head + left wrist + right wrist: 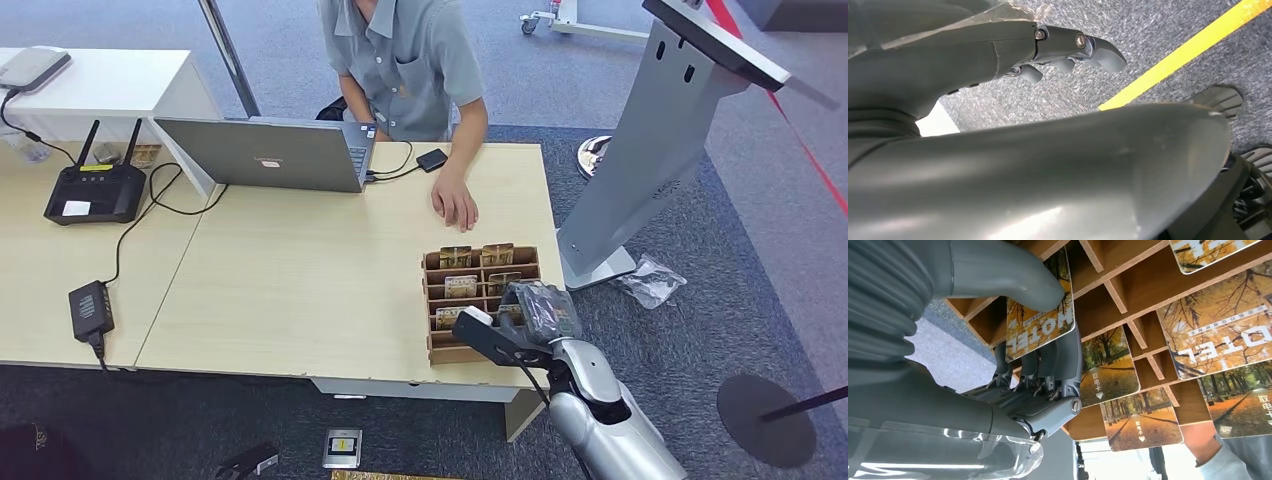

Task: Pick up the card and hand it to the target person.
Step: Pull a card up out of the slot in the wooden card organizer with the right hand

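A person (405, 60), head cut off at 12 o'clock, rests a hand on the table (300, 290). At 5 o'clock, the right hand (535, 308) hides part of the card rack (480, 262); its wrist view shows thumb and fingers (1048, 360) pinching a hotel card (1040, 327). The left hand (1068, 52) hangs with fingers curled, holding nothing.

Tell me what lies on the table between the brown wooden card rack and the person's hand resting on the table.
Nothing: in the head view, bare light wood separates the brown wooden card rack from the person's hand.
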Motion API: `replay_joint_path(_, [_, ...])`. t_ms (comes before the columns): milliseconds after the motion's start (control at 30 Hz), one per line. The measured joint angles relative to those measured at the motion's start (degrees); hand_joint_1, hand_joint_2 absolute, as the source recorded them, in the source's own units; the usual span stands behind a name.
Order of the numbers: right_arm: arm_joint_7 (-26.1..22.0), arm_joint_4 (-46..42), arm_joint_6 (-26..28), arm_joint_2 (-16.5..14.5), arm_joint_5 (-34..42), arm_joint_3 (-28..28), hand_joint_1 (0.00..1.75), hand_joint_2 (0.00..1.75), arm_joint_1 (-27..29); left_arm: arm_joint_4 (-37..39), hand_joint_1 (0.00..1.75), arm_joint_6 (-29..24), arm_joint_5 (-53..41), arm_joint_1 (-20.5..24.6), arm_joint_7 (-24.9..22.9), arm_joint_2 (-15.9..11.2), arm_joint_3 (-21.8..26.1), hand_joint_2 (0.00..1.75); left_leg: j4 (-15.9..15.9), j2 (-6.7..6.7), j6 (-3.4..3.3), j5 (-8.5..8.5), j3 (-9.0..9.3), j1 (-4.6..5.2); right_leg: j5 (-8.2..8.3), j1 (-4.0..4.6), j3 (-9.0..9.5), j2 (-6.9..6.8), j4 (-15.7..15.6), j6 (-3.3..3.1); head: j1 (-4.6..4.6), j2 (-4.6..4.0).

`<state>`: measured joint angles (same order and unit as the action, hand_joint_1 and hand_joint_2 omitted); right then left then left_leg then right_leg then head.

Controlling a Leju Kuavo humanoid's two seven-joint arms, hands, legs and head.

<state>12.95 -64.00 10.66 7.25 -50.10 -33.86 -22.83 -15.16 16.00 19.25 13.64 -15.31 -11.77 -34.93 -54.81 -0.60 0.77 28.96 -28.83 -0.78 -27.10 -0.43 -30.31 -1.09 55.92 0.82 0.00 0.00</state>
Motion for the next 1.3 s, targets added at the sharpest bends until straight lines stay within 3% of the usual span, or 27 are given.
replay_joint_path(333, [-2.76, -9.64, 4.17, 1.30, -2.09, 0.15, 1.62, 1.75, 1.20, -0.13, 0.00, -0.35, -0.55, -0.70, 0.69, 0.11, 1.06, 0.00, -0.06, 0.01, 0.00, 0.04, -0.05, 0.01, -0.06, -0.01, -0.05, -0.03, 0.07, 0.00, 0.00, 0.00])
replay_joint_path(600, [-3.08, -23.22, 4.37, 2.96, -5.92, 0.21, 1.57, 1.75, 1.94, -0.15, 0.00, -0.38, -1.21, -0.81, 0.93, 0.16, 1.91, 0.00, -0.14, 0.03, 0.01, 0.07, -0.15, 0.04, -0.09, -0.04, -0.17, -0.06, 0.17, 0.01, 0.00, 0.00])
replay_joint_path(767, [-3.12, -25.93, 4.75, 2.96, -7.50, 0.42, 1.75, 1.75, 2.48, -0.23, 0.00, -0.25, -1.67, -0.65, 0.92, 0.26, 1.97, 0.00, -0.13, 0.06, 0.00, 0.06, -0.15, 0.03, -0.09, -0.03, -0.15, -0.08, 0.14, 0.01, 0.00, 0.00])
replay_joint_path(1100, [-4.19, -19.88, 5.61, 1.49, -9.99, -0.33, 1.75, 1.75, -0.54, -0.46, 0.00, 0.56, -3.60, 0.77, -0.01, 0.90, 1.12, 0.00, -0.07, 0.08, -0.01, -0.01, -0.13, 0.02, -0.02, -0.01, -0.12, -0.08, 0.07, 0.00, 0.00, 0.00])
replay_joint_path(1300, [-5.34, -11.27, 3.93, -1.19, -10.73, -2.88, 1.75, 1.75, -6.90, -0.37, 0.00, 1.45, -4.66, 1.96, -1.02, 1.43, 0.58, 0.00, -0.07, -0.09, 0.02, -0.01, -0.13, 0.02, 0.02, -0.02, -0.18, 0.08, 0.10, 0.00, 0.00, 0.00])
